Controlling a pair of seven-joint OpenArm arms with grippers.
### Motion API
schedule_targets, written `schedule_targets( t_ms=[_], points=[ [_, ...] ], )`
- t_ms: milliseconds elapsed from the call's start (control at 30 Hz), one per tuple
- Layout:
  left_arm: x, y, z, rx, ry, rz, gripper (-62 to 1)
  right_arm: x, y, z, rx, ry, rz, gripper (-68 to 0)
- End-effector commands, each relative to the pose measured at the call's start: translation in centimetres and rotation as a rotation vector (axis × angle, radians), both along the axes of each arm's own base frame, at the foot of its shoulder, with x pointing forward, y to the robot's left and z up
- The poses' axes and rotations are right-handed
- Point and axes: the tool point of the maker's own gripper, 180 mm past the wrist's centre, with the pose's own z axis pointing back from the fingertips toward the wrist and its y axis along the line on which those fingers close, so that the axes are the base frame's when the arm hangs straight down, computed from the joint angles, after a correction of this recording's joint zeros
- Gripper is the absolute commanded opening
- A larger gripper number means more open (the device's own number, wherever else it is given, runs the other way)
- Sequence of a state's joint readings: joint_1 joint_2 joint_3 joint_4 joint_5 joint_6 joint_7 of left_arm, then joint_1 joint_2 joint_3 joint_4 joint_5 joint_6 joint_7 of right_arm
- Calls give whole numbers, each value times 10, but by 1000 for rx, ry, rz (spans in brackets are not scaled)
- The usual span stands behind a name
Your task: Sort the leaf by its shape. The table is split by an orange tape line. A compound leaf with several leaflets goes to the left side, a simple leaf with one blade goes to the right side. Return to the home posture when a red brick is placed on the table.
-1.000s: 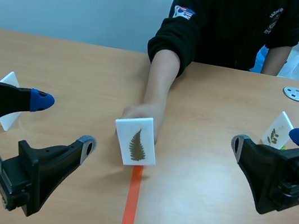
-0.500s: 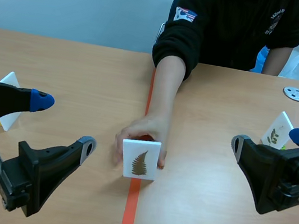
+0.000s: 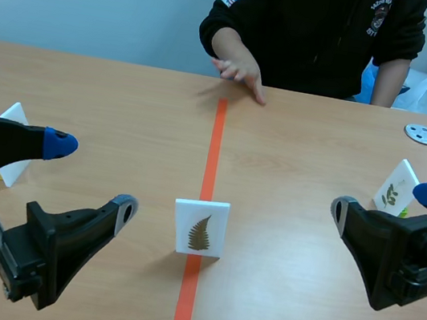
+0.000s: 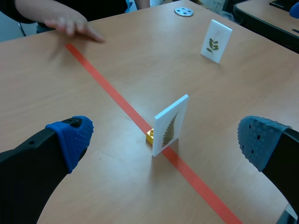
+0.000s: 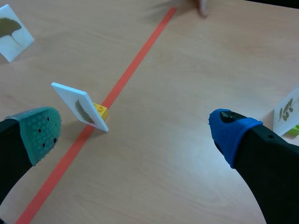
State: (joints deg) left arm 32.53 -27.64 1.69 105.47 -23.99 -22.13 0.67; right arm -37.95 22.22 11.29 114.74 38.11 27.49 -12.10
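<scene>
The sorting of this one has not begun. The fern card [image 3: 199,227] stands at the table's middle, right on the orange tape line [image 3: 214,144], propped on a small yellow brick [image 4: 150,136], and neither gripper touches it. I judge the fern a compound leaf, so you have to take it toward 9 o'clock, the left side.

Your left gripper [image 3: 91,176] hangs at 8 o'clock from the card with its fingers spread wide and nothing between them. Your right gripper [image 5: 134,128], at 3 o'clock, is likewise gaping and empty.

Other leaf cards stand at far 9 o'clock [image 3: 13,140] and far 3 o'clock [image 3: 396,187]. No red brick shows.

The card stands upright with its long axis vertical. Its printed face looks toward 6 o'clock, its broad side crosses the tape, and the frond tip points up.
</scene>
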Motion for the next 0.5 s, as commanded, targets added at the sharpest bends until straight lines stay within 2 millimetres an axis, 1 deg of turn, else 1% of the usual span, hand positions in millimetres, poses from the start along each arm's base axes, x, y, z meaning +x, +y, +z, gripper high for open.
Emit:
schedule_targets(
  t_ms=[0, 200, 367, 467],
  points=[
    [2, 0, 5, -11, -16, 2, 14, 3, 3, 5, 3, -21, 21, 4],
    [2, 0, 5, -12, -16, 2, 14, 5, 10, -5, -14, -6, 54, 4],
    [2, 0, 5, -12, -16, 2, 14, 14, 17, -21, -18, 7, 74, 4],
    [2, 0, 5, -12, -16, 2, 14, 20, 25, -32, -19, 12, 103, 4]
  ],
)
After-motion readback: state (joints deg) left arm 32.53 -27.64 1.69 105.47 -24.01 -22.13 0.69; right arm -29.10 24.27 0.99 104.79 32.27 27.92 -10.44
